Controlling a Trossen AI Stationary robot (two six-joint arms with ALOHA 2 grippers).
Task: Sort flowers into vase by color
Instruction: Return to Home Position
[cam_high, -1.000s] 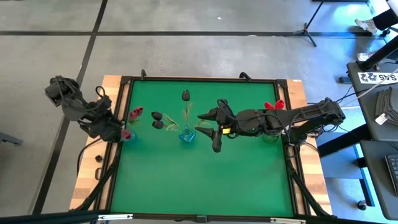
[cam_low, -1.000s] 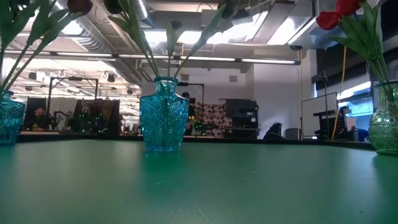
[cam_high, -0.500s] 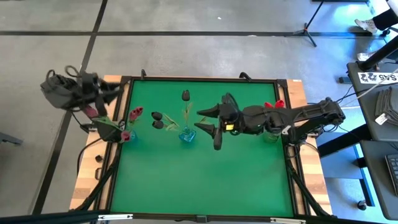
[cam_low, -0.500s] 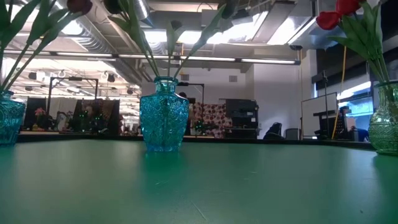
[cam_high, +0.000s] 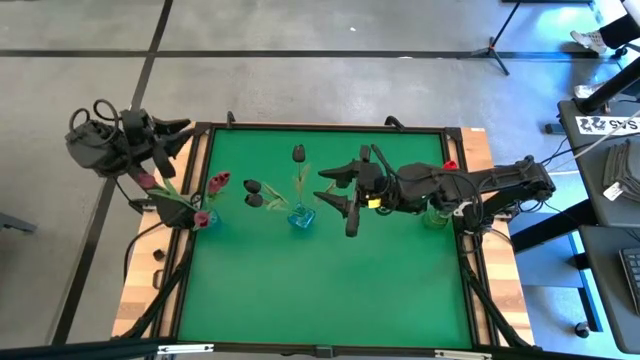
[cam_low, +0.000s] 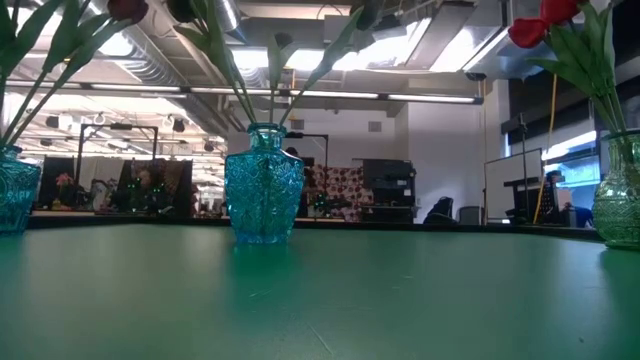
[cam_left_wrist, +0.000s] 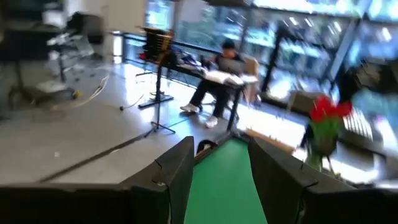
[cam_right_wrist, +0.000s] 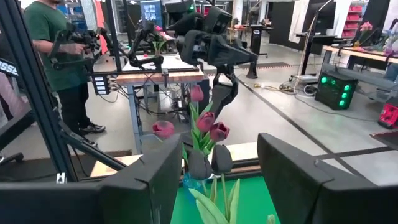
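Tulips (cam_high: 217, 181) all in vases (cam_high: 205, 217) — left gripper (cam_high: 176, 138) beyond table (cam_high: 330, 290) corner, right gripper (cam_high: 320, 188) by middle vase (cam_high: 301, 218); both jaws apart, empty.

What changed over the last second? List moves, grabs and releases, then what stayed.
The left pincer lifted away from the left blue vase and swung out beyond the table's left edge, open and empty. The right pincer, also open, turned and shifted slightly beside the middle vase. Nothing was taken or let go. The tulips stayed in place.
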